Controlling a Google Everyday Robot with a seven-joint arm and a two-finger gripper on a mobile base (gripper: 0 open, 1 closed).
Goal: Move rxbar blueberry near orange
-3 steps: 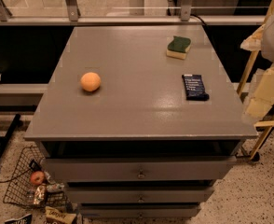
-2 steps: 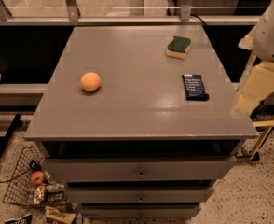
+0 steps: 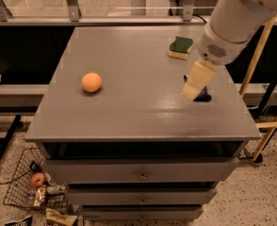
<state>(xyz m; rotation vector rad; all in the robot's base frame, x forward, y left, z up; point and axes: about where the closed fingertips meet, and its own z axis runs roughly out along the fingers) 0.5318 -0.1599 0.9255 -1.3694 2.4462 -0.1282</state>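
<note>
Step in hand: the reach. The orange (image 3: 92, 82) lay on the left of the bench (image 3: 129, 117), and my tool (image 3: 194, 87) hung over the rxbar blueberry (image 3: 204, 97) on the right, which I judged was not yet lifted.
Next move: it called for a short drop onto the bar and a grip across its narrow width. After that came a carry leftward over the bench top, to set the bar just beside the orange without nudging the fruit, which could roll.
Orange: it sat alone on the left half of the bench, well apart from the bar.
Sponge (image 3: 181, 47): green and yellow, toward the far right of the bench, behind the tool and apart from it.
Tool: cream-coloured, angled down and to the left, with its tip over the bar's left end. Whether its jaws stood apart or together I could not tell.
Rxbar blueberry: flat on the bench near the right edge, mostly hidden by the tool, with only a dark-blue sliver showing beside the tip.
Arm (image 3: 237, 18): a thick white forearm that sloped down from the upper right, with the wrist above the bench's right side.
</note>
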